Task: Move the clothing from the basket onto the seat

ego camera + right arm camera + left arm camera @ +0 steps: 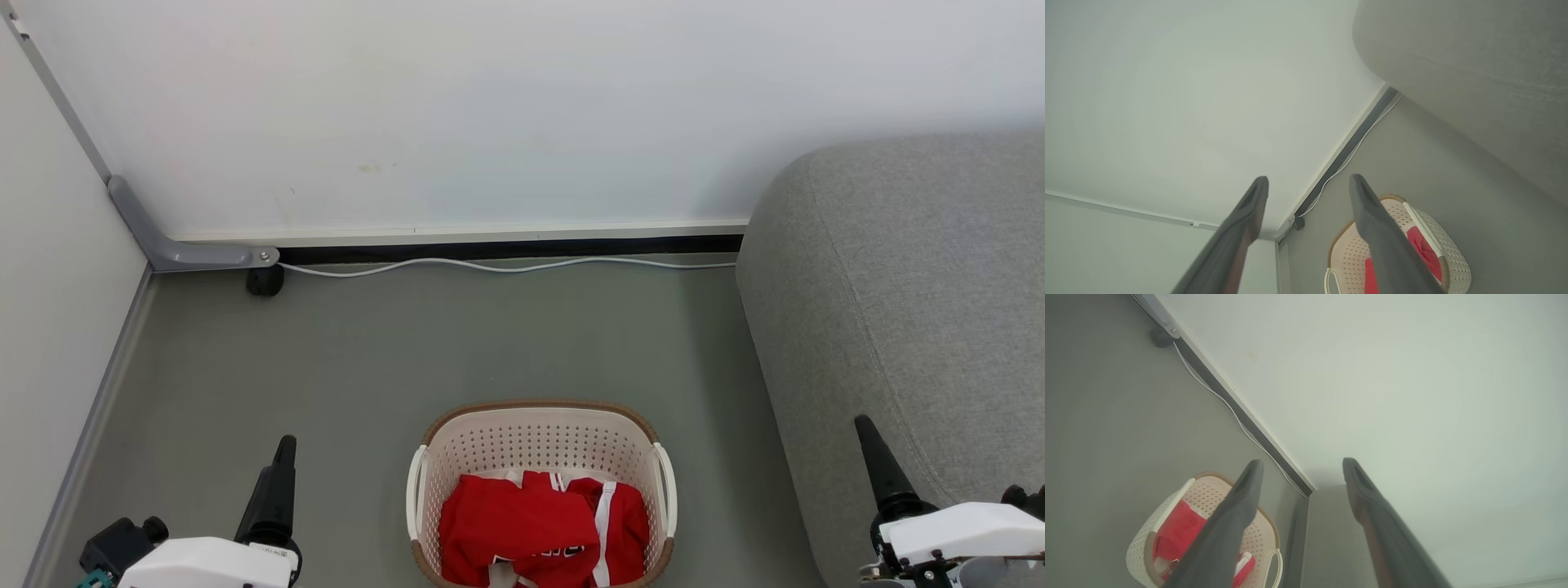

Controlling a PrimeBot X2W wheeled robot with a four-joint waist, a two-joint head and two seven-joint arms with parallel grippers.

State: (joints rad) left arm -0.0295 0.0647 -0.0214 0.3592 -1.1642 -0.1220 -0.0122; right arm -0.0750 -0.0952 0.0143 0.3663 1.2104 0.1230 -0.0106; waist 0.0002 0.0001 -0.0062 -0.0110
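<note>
The cream-white basket (539, 441) with a brown rim stands on the grey floor, low in the middle of the head view. The red clothing (522, 527) with white stripes lies crumpled inside it. The grey seat (914, 327) rises to the right of the basket. My left gripper (1302, 463) is open and empty, left of the basket, one dark finger (273, 490) pointing up. Also open and empty, my right gripper (1308, 179) hovers in front of the seat, its finger (880, 469) upright. Both wrist views catch the basket (1208, 490) (1453, 253) and clothing (1180, 528) (1423, 249) below the fingers.
A white wall runs behind, another along the left. A white cable (506, 265) lies along the wall's base. A grey bracket (188, 249) and a black foot (265, 280) sit in the far left corner. Open floor lies between basket and wall.
</note>
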